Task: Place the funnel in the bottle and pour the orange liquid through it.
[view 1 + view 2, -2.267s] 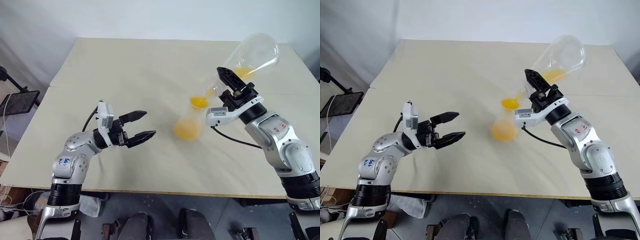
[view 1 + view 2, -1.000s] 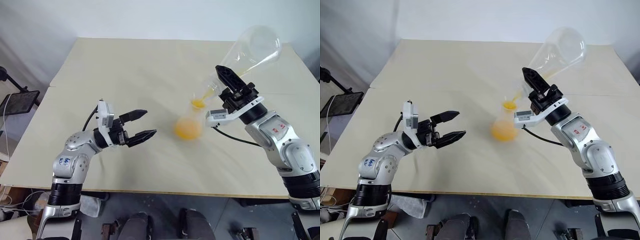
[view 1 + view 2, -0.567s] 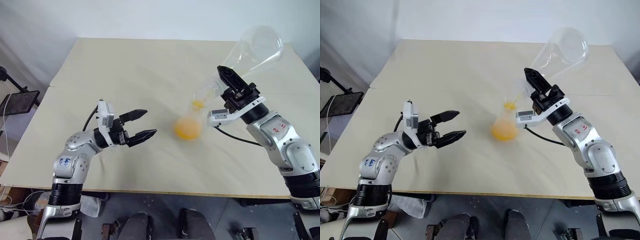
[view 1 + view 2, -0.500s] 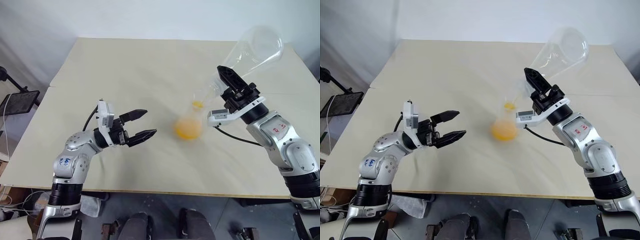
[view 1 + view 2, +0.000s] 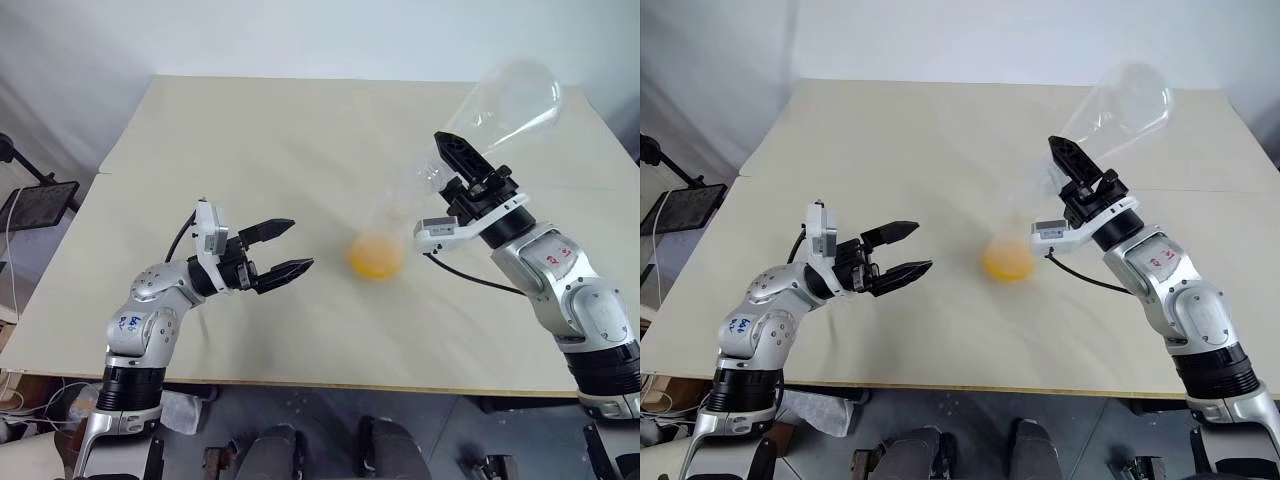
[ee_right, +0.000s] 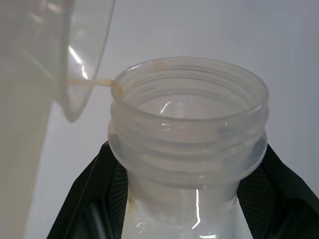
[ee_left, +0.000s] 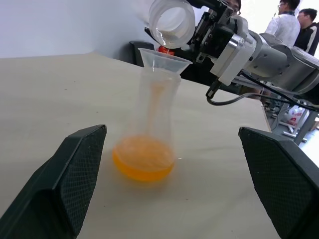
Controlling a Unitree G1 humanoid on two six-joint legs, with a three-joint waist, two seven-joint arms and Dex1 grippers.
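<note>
Head views: one bottle [image 5: 376,250] stands mid-table [image 5: 300,130], the orange liquid [image 5: 374,260] pooled in its base. The right gripper [image 5: 462,172], clamped on one tilted flask [image 5: 500,105], could clip the single funnel [image 7: 164,56] when righting. Left wrist view: the left gripper [image 5: 288,248], spread wide, holds nothing. Right wrist view: a last drip at the flask mouth may land outside.
</note>
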